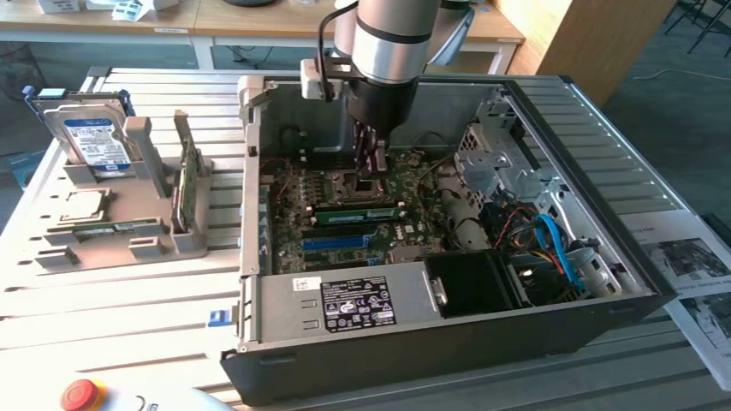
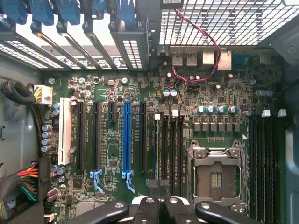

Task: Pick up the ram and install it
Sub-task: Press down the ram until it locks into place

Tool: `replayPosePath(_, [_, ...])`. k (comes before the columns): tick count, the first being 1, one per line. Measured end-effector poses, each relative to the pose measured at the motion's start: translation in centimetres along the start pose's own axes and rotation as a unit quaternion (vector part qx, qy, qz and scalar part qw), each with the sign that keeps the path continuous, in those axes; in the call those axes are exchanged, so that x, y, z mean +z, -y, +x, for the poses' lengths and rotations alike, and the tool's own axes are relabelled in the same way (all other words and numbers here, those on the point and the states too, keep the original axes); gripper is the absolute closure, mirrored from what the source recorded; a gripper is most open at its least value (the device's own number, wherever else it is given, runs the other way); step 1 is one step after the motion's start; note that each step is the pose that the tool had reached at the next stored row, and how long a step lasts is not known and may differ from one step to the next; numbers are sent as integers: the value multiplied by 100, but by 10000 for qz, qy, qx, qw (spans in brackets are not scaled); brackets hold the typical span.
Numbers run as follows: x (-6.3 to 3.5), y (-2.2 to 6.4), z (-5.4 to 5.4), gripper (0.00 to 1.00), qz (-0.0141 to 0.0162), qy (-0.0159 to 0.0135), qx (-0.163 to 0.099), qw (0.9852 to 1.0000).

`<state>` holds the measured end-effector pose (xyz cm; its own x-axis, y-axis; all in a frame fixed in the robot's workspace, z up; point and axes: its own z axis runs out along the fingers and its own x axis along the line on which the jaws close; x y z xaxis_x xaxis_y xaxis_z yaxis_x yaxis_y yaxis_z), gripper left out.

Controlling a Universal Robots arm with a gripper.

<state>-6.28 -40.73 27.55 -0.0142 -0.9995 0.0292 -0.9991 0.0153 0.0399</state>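
Note:
My gripper (image 1: 368, 171) hangs inside the open computer case (image 1: 594, 128), low over the motherboard (image 1: 342, 231), with its fingers shut and nothing visibly between them. In the wrist view the shut gripper (image 2: 159, 203) sits over the near end of the dark memory slots (image 2: 170, 144), beside the empty processor socket (image 2: 215, 172). A long green ram (image 1: 359, 210) lies seated in a slot just in front of the gripper. I cannot tell whether the fingertips touch it. Another ram (image 1: 183, 184) stands on edge in the grey holder (image 1: 68, 257) at the exterior view's left.
The holder also carries a hard drive (image 1: 98, 137) with a blue-white label and a square silver processor (image 1: 74, 205). The case holds a grey power supply (image 1: 354, 304), a drive cage (image 1: 491, 163) and blue cables (image 1: 560, 244). A red stop button (image 1: 82, 394) sits at the front edge.

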Motion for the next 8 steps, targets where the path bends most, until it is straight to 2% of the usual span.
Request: replayPosePath(8, [-1, 29, 0, 90, 0, 0, 0, 10000])
